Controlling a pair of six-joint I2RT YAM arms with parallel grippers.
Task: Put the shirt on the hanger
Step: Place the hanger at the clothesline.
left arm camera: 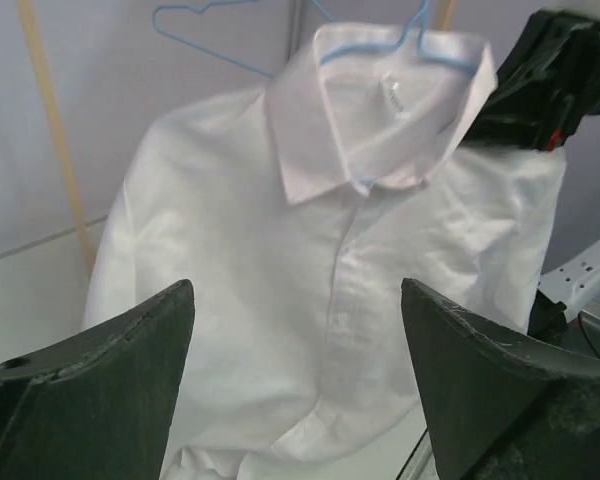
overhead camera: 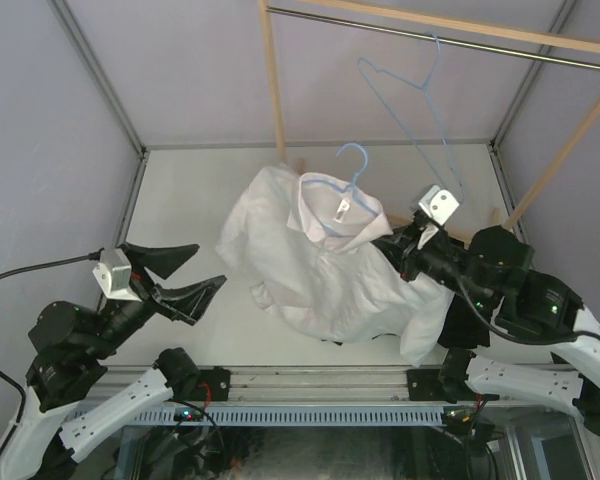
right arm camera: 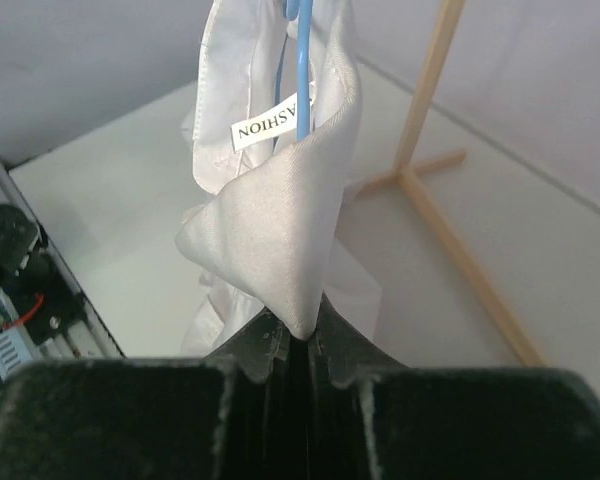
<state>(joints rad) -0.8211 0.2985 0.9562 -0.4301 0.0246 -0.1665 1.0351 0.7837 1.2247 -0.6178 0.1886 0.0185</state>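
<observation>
The white shirt [overhead camera: 315,270] hangs in mid-air above the table's middle, front buttoned, collar up. A light blue hanger [overhead camera: 352,180] sits inside the collar with its hook sticking out above. My right gripper [overhead camera: 388,243] is shut on the shirt's fabric at the collar and shoulder, holding it up. In the right wrist view a fold of shirt [right arm camera: 280,220] is pinched between the jaws of the right gripper [right arm camera: 302,325], with the hanger wire [right arm camera: 302,60] above. My left gripper [overhead camera: 208,264] stands wide open left of the shirt, nothing between its fingers [left arm camera: 120,380]. The shirt [left arm camera: 310,250] fills the left wrist view.
A wooden rack with a metal rail [overhead camera: 430,35] crosses the back. A second blue hanger [overhead camera: 420,90] hangs from that rail. The rack's upright post [overhead camera: 272,90] stands just behind the shirt, and a slanted brace [overhead camera: 565,150] runs down at the right.
</observation>
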